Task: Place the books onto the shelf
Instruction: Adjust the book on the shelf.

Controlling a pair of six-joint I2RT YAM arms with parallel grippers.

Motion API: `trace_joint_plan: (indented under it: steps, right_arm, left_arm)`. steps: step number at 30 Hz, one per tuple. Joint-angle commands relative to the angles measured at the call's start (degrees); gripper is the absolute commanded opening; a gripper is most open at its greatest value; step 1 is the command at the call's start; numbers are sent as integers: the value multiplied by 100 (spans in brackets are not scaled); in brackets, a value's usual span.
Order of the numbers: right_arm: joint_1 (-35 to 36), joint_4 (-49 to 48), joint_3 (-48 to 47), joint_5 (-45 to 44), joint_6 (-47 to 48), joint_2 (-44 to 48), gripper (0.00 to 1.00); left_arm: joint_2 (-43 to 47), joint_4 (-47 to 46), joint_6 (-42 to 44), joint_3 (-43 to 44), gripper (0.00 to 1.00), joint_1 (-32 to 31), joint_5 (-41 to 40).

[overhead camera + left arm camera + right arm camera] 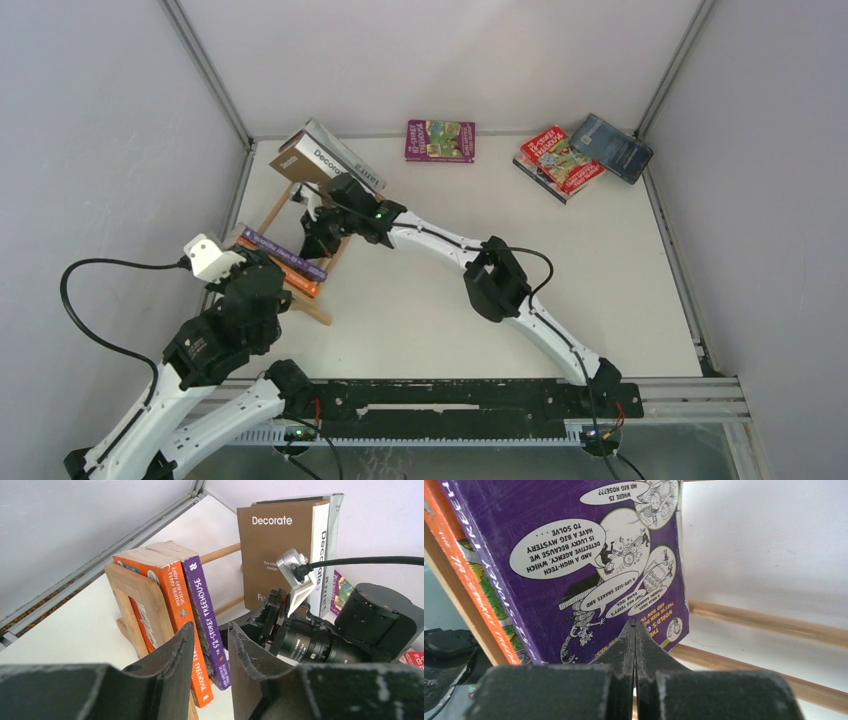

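The shelf (312, 308) (131, 600) stands at the table's left. A brown book (298, 160) (274, 555) and a grey-white book (345, 155) (326, 540) lean at its far end. At the near end an orange book (300, 286) (175, 600) (454, 565) and a purple book (283, 253) (202, 605) (574, 555) stand together. My left gripper (272, 272) (210, 625) is partly open at that end, the purple spine showing in its gap with table visible beside it. My right gripper (318, 240) (635, 622) is shut, its tips against the purple book's back cover.
More books lie flat along the back: a purple illustrated one (440, 140), a red one (560, 162) and a dark blue one (612, 147) overlapping it. The right wrist and its camera (300, 580) fill the shelf's middle. Walls close in left, back and right.
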State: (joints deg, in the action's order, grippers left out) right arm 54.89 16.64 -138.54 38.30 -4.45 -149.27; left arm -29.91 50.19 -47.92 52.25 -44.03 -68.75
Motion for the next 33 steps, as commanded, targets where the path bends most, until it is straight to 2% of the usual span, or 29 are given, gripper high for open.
trace_joint_plan:
  steps: [1, 7, 13, 17, 22, 27, 33]
  right_arm:
    - [168, 15, -279, 364, -198, 52, 0]
    - [202, 58, -279, 360, -249, 112, 0]
    - [167, 155, -83, -463, -9, 384, 0]
    - [98, -214, 531, -1244, -21, 836, 16]
    - [0, -689, 1428, -1969, -151, 1586, 29]
    - [-80, -662, 1954, -2184, -235, 2245, 34]
    - [-60, -609, 3125, -2494, -493, 3413, 41]
  left_arm:
    - [33, -177, 152, -58, 35, -23, 10]
    - [58, -206, 152, -55, 35, -17, 45]
    - [61, -227, 118, -81, 35, -17, 64]
    - [42, -308, 164, -75, 36, -20, 68]
    - [-28, -385, 230, 33, 38, -17, 48]
    - [-105, -413, 273, 153, 46, -18, 96]
    - [-152, -474, 312, 326, 56, -17, 540]
